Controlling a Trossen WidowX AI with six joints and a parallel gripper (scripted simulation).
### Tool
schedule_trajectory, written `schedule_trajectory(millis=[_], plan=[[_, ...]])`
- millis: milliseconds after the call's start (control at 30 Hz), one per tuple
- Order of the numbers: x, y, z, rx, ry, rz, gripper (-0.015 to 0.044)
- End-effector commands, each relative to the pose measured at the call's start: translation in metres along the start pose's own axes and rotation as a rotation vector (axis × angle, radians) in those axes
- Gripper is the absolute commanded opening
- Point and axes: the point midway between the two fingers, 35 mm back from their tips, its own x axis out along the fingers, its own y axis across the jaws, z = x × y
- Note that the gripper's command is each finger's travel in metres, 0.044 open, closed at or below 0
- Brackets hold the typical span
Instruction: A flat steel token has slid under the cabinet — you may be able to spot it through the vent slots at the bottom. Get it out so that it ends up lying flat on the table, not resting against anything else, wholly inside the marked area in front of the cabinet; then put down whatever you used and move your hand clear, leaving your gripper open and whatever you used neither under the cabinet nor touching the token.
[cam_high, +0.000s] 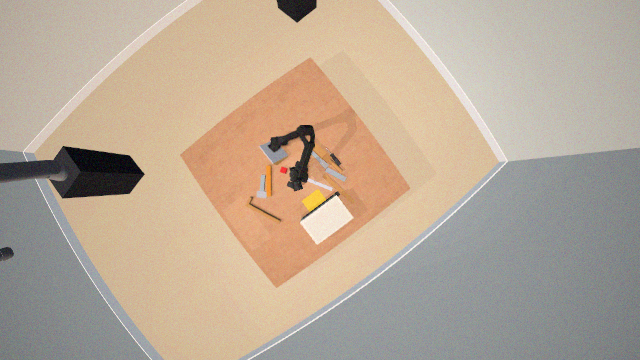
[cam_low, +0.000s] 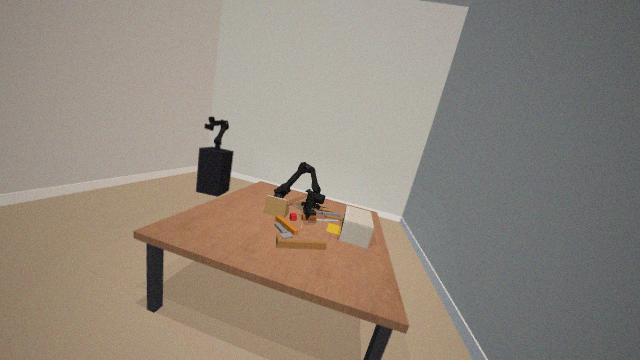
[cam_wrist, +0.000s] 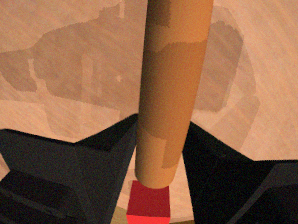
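My gripper (cam_high: 295, 186) (cam_low: 310, 215) (cam_wrist: 160, 121) is shut on a round wooden handle (cam_wrist: 172, 90), which runs up out of the wrist view; its far end is hidden there. The gripper is low over the table, in front of and to one side of the cabinet. The white cabinet (cam_high: 327, 220) (cam_low: 357, 229) stands with its dark-edged front toward the arm. A yellow marked area (cam_high: 313, 200) (cam_low: 333, 229) lies directly in front of it. The steel token does not show in any view; the vent slots cannot be made out.
A red cube (cam_high: 283, 170) (cam_low: 293, 216) (cam_wrist: 149, 200) is near the gripper. A white strip (cam_high: 321, 185) (cam_low: 328, 220) lies near the yellow area. An orange bar (cam_high: 269, 181) (cam_low: 286, 225), a grey tool (cam_high: 261, 193) and a hooked bar (cam_high: 266, 213) (cam_low: 301, 243) lie to one side.
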Motion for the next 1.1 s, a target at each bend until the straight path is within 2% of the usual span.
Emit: schedule_trajectory(millis=[0,1067], plan=[[-0.001,0.004,0.002,-0.001,-0.006,-0.002,0.0],[-0.001,0.029,0.013,0.0,-0.006,-0.001,0.0]])
